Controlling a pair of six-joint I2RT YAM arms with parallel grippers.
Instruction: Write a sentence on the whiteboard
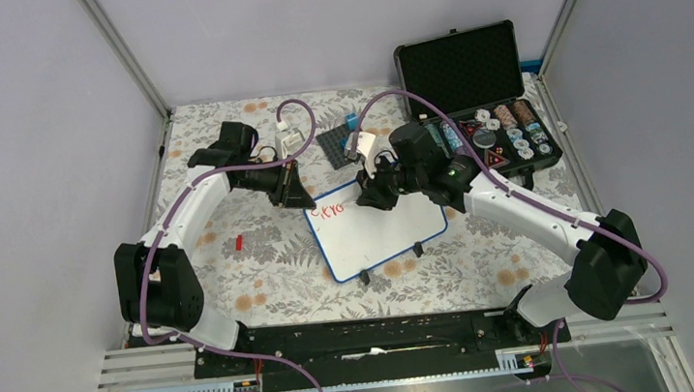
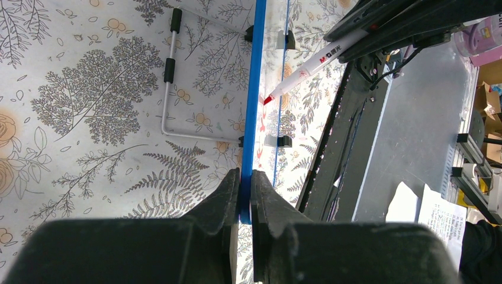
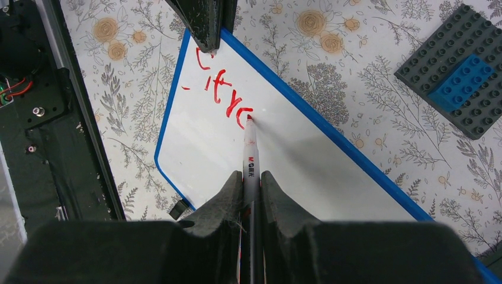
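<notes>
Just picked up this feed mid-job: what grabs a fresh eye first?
The red letters at the whiteboard's far-left corner, mid-table, with the marker tip at the last stroke, clamped in the right end effector. The left end effector pinches the board's blue rim at that corner.

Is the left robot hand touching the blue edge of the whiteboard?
Touching. The left wrist view shows the left gripper with its jaws closed on the blue rim of the whiteboard, one jaw pressed against each side, with no gap.
</notes>
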